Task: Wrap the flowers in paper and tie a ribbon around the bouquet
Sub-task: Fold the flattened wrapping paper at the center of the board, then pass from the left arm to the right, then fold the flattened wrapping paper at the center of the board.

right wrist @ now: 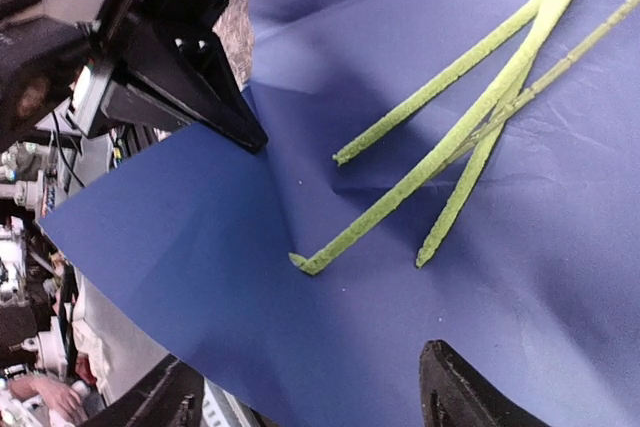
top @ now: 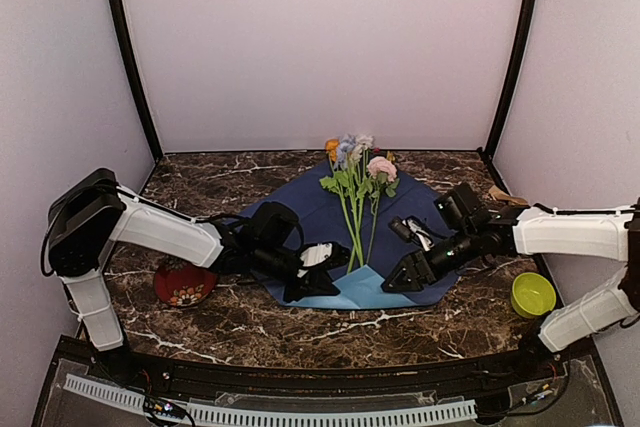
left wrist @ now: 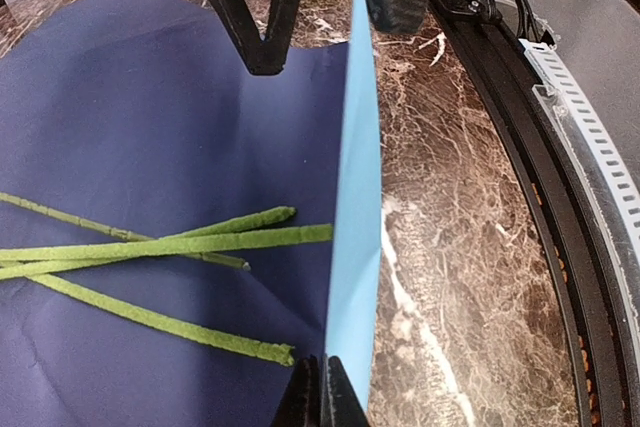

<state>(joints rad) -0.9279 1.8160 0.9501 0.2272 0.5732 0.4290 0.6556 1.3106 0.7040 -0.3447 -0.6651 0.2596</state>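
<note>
Folding the near corner of the paper up over the stem ends, by the look of it: early wrap step. Paper lies navy side up mid-table, near edge lifted so the light-blue flap shows. Flowers lie on it, heads far, stems pointing near, ends just short of the fold.

L gripper: fingers together, clamped on the lifted blue edge. R gripper: fingers apart, straddling the same edge further right, not pinching anything afaict.

To do it well, imo:
- R closes on the paper edge only, no stem in the bite.
- Both lift together and carry the flap toward the far side, level, so the crease runs straight.
- Keep it low. Thin sheet prob. buckles or tears if the two pull apart.
- Watch the stems: loose and crossed, likely to roll if the paper drags under them.

Count:
- paper: 1 sheet
- stems: 4 ends in both wrist views; heads bunched at the far end (orange, pale blue, white, pink), can't count exactly
- ribbon: prob. the 1 tan strip far right, too small to be sure
- red dish: 1, near left, off the paper
- green bowl: 1, near right
- arms: 2
</note>
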